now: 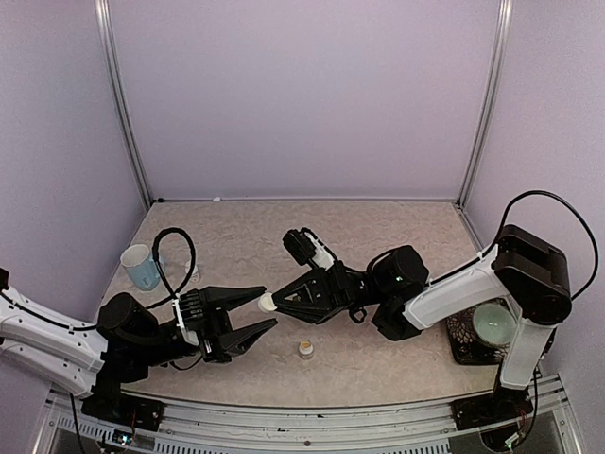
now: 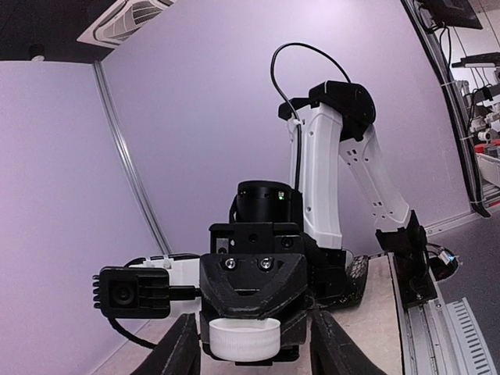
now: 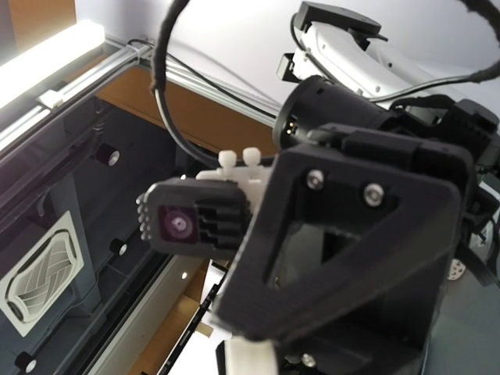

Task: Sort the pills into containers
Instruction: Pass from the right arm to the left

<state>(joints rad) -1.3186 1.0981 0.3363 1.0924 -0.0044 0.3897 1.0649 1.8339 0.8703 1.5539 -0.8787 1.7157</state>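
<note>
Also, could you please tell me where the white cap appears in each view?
Top external: the white cap, left of centre, at the right gripper's tip.
Left wrist: the cap at bottom centre.
Right wrist: probably the white piece at the bottom edge.
Shared landmark: the left gripper, flanking the cap, filling the right wrist view.

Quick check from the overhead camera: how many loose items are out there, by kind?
Mug, light blue: 1
Bowl, pale green: 1
Dark basket under the bowl: 1
Small round jar, mid-table: 1
White cap, held by the right gripper: 1
Small bottle, near the mug: 1
Total: 6 that I can make out
</note>
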